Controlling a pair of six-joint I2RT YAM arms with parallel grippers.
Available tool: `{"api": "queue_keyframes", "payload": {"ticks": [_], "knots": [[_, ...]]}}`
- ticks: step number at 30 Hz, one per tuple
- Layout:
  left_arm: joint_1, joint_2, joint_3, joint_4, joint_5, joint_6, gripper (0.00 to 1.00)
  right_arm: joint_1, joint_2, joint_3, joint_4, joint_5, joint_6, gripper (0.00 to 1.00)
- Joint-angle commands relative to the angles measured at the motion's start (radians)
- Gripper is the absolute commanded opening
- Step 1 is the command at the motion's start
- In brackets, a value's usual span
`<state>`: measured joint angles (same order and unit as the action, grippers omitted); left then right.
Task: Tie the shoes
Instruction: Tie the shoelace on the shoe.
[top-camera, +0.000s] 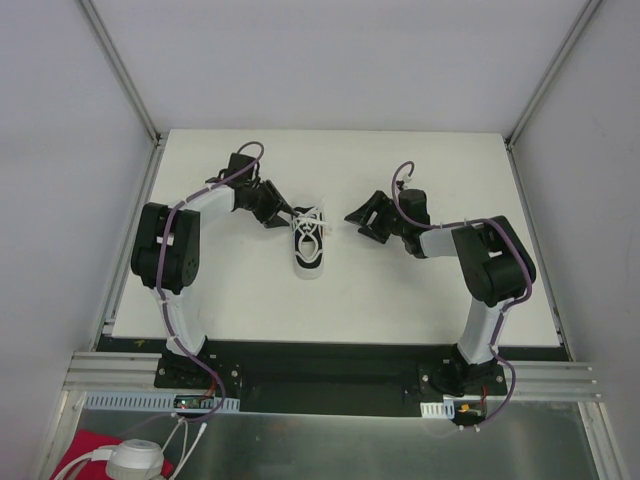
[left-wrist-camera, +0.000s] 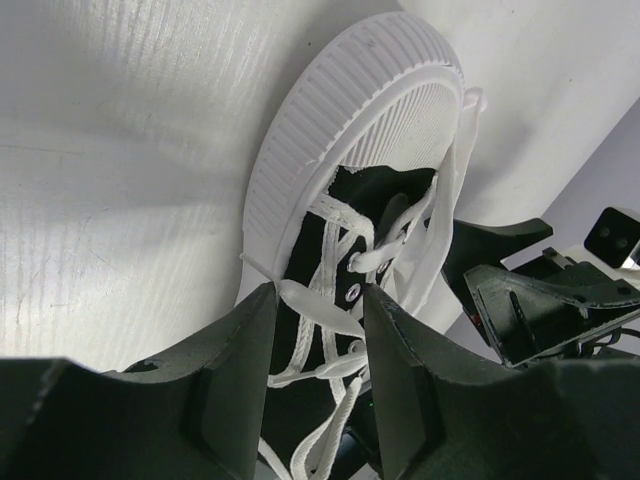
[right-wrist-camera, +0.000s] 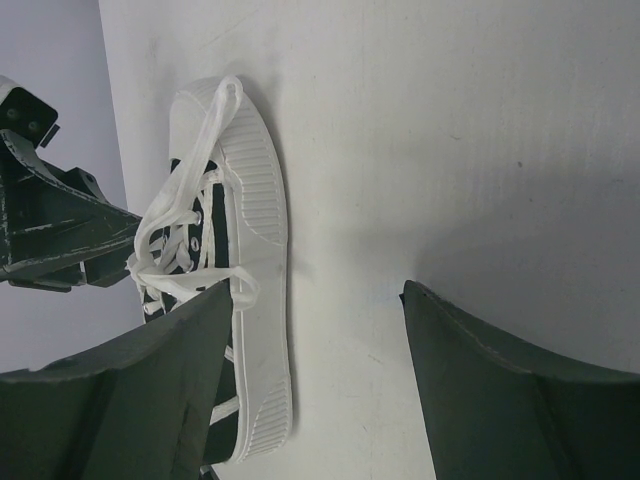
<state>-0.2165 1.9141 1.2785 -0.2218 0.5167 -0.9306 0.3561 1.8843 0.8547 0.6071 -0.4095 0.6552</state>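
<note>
The shoe (top-camera: 309, 252) lies on the white surface (top-camera: 400, 300) at the centre of the top view, between the two arms, toe toward the bottom of the frame, with its white laces (top-camera: 310, 218) loose at the upper end. The left pincer (top-camera: 283, 216) sits at the shoe's upper left, half open; its fingers (left-wrist-camera: 240, 370) straddle the laced part, and one lace strand crosses the gap without being pinched, as far as can be seen. The right pincer (top-camera: 357, 216) stands wide just right of the shoe, apart from it, holding nothing
</note>
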Motion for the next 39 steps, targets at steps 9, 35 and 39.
{"api": "queue_keyframes", "payload": {"ticks": [9,35,39], "knots": [[-0.009,-0.010,0.024,0.006,0.009,-0.013,0.00,0.004,0.001,0.032,0.046,-0.022,0.012,0.72],[0.040,-0.151,-0.103,0.006,-0.069,0.004,0.00,0.007,-0.002,0.033,0.049,-0.026,0.011,0.72],[0.051,-0.162,-0.117,0.007,-0.075,0.007,0.00,0.009,-0.002,0.035,0.049,-0.025,0.011,0.72]]}}
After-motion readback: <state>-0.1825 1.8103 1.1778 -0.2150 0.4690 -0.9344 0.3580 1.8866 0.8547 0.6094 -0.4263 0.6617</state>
